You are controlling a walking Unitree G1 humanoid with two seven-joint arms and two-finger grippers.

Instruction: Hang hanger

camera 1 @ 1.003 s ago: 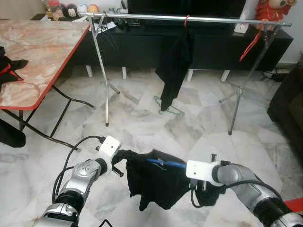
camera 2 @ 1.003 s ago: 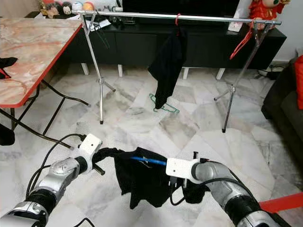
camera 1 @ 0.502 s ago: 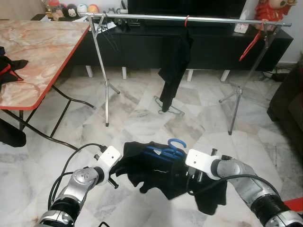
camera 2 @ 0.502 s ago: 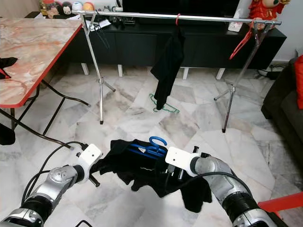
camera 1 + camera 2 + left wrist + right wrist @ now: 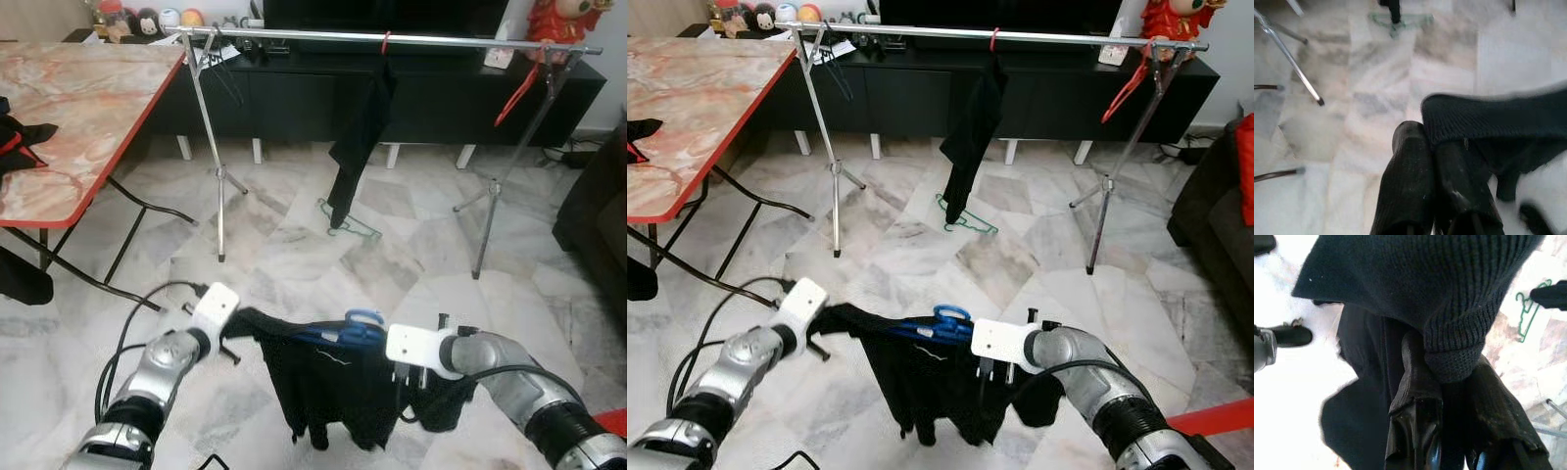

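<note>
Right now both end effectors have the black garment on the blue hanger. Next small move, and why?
Probably raise both arms together, keeping the blue hanger level. The left end effector and right end effector each pinch the black garment low above the floor, while the rail stands far ahead and much higher. Lifting first should keep the hem off the floor.

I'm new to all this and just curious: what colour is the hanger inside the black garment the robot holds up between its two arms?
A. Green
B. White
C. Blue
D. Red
C. A blue hanger pokes out of the top of the black garment, stretched between the left pincer and the right pincer; the green hanger lies on the floor under the rail.
</note>
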